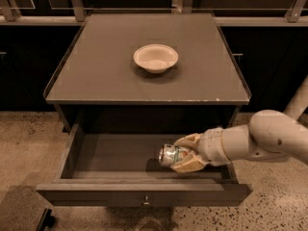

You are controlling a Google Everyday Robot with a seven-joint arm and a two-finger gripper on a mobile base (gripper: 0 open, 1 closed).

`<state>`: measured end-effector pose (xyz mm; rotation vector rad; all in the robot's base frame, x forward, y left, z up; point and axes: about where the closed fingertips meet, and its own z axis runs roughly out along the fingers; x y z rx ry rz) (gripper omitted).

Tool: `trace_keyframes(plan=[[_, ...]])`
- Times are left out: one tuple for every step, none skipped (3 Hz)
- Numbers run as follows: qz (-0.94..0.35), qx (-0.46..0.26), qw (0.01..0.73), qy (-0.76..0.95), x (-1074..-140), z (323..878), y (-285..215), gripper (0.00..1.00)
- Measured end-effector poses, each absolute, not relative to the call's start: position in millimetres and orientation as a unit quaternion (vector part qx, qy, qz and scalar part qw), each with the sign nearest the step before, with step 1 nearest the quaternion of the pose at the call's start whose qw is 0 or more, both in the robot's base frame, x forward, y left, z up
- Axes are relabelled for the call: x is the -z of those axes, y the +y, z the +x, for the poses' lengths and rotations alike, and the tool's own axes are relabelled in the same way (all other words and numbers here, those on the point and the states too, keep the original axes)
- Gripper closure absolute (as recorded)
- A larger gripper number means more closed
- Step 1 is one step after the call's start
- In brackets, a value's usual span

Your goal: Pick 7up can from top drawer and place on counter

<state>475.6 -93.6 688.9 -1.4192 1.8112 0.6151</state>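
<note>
Your gripper (180,155) is pinching the 7up can (168,156), which lies on its side inside the open top drawer (96,194), so the grasp looks done. You've yet to lift it clear and set it on the counter (106,78), above and beyond the gripper, where the white bowl (155,57) sits

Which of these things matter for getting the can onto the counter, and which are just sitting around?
Job: 7up can, held by the gripper inside the open top drawer; counter.
Lying about: white bowl on the counter.
</note>
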Motion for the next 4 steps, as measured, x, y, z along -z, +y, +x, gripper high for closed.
trace_keyframes(plan=[[-0.548,-0.253,0.371,0.706,-725.5,473.0,-130.3,1.00],[-0.560,-0.268,0.364,0.695,-737.4,467.1,-130.6,1.00],[-0.560,-0.267,0.364,0.695,-737.5,467.0,-130.5,1.00],[-0.569,-0.253,0.370,0.690,-752.3,468.9,-129.2,1.00]])
